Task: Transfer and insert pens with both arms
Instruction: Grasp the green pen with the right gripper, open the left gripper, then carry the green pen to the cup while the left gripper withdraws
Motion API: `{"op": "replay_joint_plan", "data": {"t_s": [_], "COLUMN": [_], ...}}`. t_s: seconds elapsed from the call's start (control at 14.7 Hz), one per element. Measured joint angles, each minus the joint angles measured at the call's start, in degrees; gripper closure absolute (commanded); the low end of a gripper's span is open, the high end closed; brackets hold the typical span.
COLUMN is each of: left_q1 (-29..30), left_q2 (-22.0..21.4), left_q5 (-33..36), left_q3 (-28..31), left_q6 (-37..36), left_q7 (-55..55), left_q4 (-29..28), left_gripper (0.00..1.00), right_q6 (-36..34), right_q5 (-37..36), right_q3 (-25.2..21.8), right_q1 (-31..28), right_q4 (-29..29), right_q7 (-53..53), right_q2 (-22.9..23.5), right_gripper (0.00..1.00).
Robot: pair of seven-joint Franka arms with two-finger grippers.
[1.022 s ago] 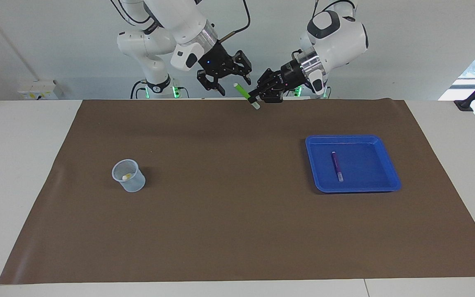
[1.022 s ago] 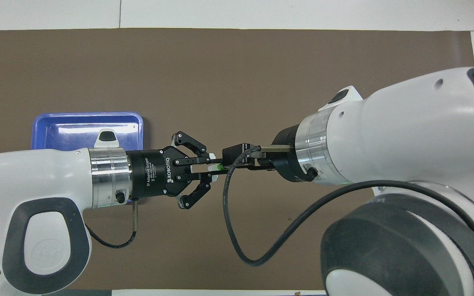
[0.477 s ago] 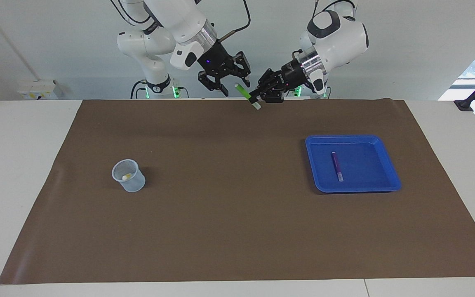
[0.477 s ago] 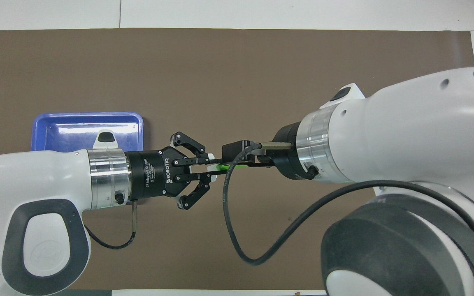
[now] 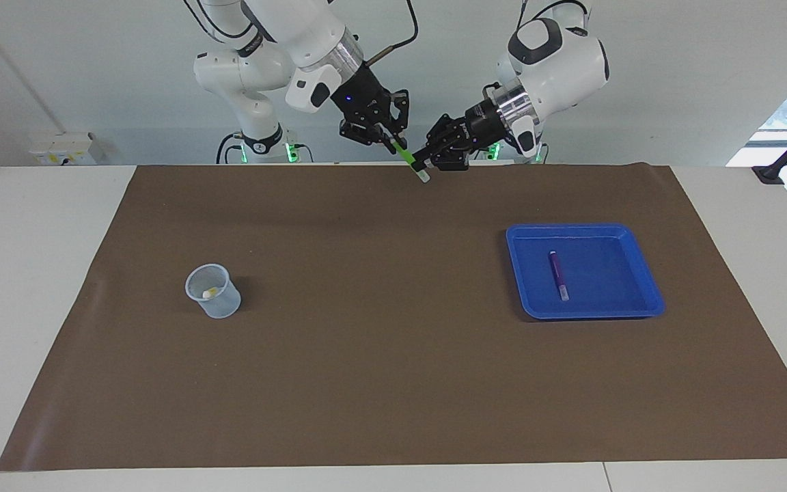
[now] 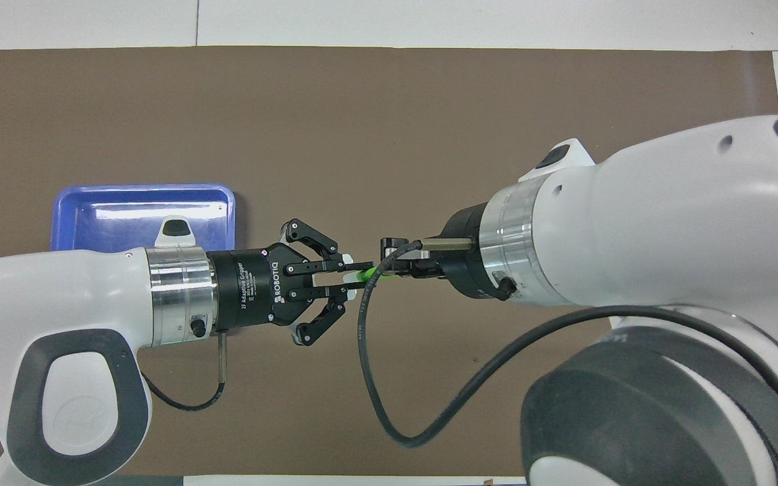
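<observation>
This is a robotics lab. Two bulky white robot arms (image 5: 298, 34) and (image 5: 557, 55) are mounted at one edge of a white counter (image 5: 24, 273), with cables looping from their wrists. Their bases are green-lit. A plain brown mat (image 5: 393, 376) covers the counter as a test surface. The wall is bare and pale, with a socket box (image 5: 65, 149) fixed low on it.

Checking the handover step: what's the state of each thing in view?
green pen: in the air, gripped by both grippers
left gripper: shut on green pen
right gripper: shut on green pen
purple pen: lying in blue tray
cup: upright, yellowish item inside
</observation>
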Motion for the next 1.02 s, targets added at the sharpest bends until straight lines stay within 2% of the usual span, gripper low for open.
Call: {"op": "replay_joint_plan", "data": {"t_s": [0.07,0.41,0.61,0.75,1.02], "left_q1": [0.0,0.0,0.0,0.2,2.4], "left_q2": [0.0,-0.5,-1.1,-1.1,-1.1], "left_q5": [0.0,0.0,0.0,0.8,9.1], "left_q3": [0.0,0.1,0.2,0.4,0.8], "left_q6": [0.0,0.2,0.2,0.2,-0.1], "left_q7": [0.0,0.0,0.9,3.2,9.6], "left_q4": [0.0,0.0,0.0,0.0,-0.5], "left_gripper": [0.01,0.0,0.0,0.0,0.0], "right_q6": [0.0,-0.2,-0.3,-0.3,1.4], "right_q5": [0.0,-3.2,-4.8,-9.6,-17.1], "right_q3": [0.0,-1.3,-6.0,-9.1,-14.7], "right_q1": [0.0,-0.4,-0.6,-0.8,-1.1], "right_q4": [0.0,-0.4,-1.7,-3.3,-8.2], "right_q7": [0.0,-4.1,-11.6,-16.4,-26.2], "right_q2": [0.0,0.1,0.1,0.0,-1.2], "right_gripper": [1.0,1.0,1.0,1.0,1.0]}}
